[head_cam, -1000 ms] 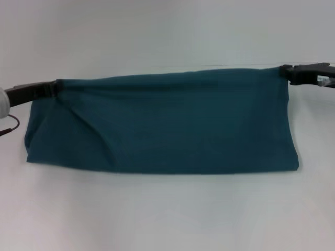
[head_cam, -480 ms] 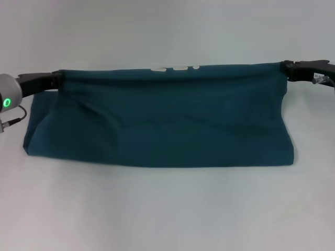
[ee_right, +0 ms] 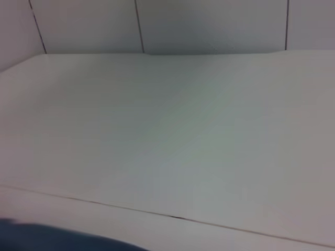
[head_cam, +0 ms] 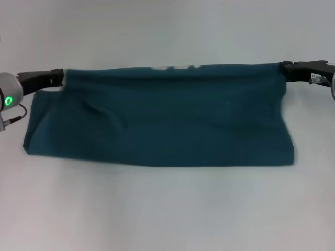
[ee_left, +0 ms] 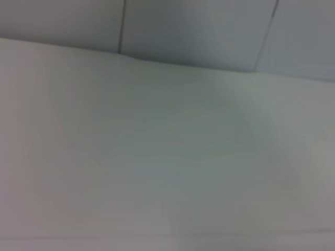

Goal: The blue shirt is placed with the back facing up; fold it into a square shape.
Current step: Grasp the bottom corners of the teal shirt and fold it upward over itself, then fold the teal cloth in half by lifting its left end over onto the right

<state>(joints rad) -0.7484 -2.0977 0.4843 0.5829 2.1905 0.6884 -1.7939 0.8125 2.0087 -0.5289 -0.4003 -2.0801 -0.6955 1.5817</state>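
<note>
White table (head_cam: 167, 209) carries the blue shirt (head_cam: 162, 117), stretched wide, its far edge lifted and pinched at the left corner by the left gripper (head_cam: 62, 77) and at the right by the right gripper (head_cam: 285, 69).

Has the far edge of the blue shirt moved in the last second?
Yes. The blue shirt has its far edge carried a little farther up the white table, held by the left gripper and right gripper; the near fold stays put.
</note>
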